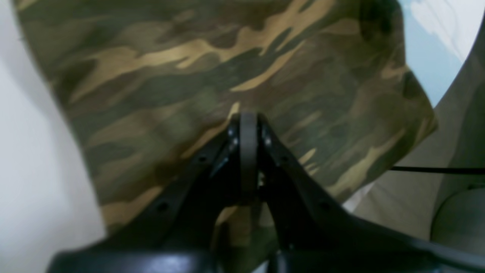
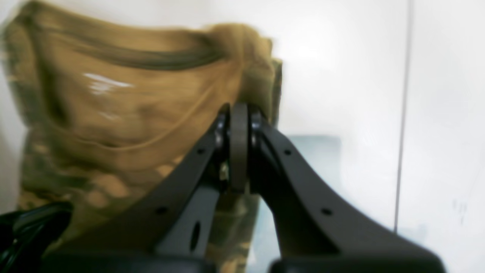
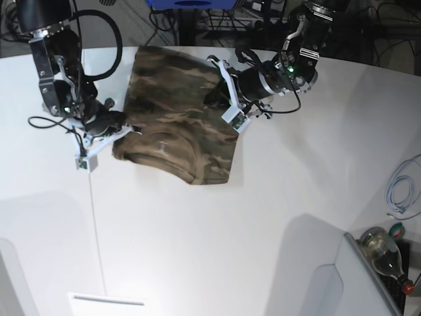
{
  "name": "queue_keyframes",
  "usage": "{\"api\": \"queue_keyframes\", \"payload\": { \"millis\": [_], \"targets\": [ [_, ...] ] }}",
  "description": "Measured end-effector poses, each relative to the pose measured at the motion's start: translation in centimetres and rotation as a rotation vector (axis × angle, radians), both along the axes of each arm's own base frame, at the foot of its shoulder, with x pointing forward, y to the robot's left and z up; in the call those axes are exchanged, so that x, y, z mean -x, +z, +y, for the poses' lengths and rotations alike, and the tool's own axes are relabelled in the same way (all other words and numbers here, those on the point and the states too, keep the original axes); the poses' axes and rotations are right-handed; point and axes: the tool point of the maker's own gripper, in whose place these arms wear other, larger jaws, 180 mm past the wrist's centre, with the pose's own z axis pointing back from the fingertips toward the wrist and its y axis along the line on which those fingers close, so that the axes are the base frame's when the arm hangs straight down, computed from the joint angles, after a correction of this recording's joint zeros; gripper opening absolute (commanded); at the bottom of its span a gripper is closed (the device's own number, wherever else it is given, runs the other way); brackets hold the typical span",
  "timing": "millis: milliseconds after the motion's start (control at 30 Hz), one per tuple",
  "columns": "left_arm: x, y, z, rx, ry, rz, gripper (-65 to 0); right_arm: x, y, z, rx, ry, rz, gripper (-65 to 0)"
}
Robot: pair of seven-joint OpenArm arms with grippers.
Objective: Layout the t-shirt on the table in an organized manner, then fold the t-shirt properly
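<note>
The t-shirt [image 3: 177,125] is being held over the far side of the counter [image 3: 263,217], part lifted and bunched. The left fingers [image 1: 248,125] are clenched on its camouflage cloth, the right fingers [image 2: 238,113] on its tan inner side. Uneven pulling is risking a twisted, creased layout.
</note>
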Motion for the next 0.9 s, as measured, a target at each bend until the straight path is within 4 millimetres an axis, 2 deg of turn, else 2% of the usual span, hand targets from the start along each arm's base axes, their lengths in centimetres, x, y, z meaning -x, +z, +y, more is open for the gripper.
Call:
{"api": "queue_keyframes", "payload": {
  "millis": [100, 200, 367, 500, 600, 700, 800, 900],
  "targets": [
    [0.4, -0.7, 0.1, -0.002, 0.001, 0.021, -65.0, -0.5, -0.5, -0.4, 0.01, -0.007, 0.011, -64.8],
    [0.4, -0.3, -0.1, 0.033, 0.016, -0.003, -65.0, -0.7, -0.3, -0.3, 0.009, -0.006, 0.002, -64.8],
    [2.2, -0.5, -0.5, 0.067, 0.031, 0.015, -65.0, -0.8, -0.1, -0.2, 0.008, -0.001, -0.003, -64.8],
    [2.5, -0.2, -1.1, 0.076, 0.027, 0.017, -65.0, -1.8, 2.0, 0.3, 0.002, 0.015, -0.065, -64.8],
    [2.1, 0.9, -1.6, 0.095, 0.03, -0.012, -65.0, -2.9, 4.3, 0.3, 0.003, 0.033, -0.135, -64.8],
    [1.9, 2.1, -1.5, 0.094, 0.022, -0.048, -65.0, -2.2, 6.0, 0.4, 0.004, 0.042, -0.181, -65.0],
    [0.9, 4.0, 0.1, 0.089, 0.06, -0.109, -65.0, 0.2, 6.8, 0.8, -0.016, 0.064, -0.179, -65.0],
    [0.0, 5.7, 3.7, 0.052, 0.152, -0.166, -65.0, 2.0, 8.0, -1.1, 0.01, 0.035, -0.201, -65.0]
  ]
}}
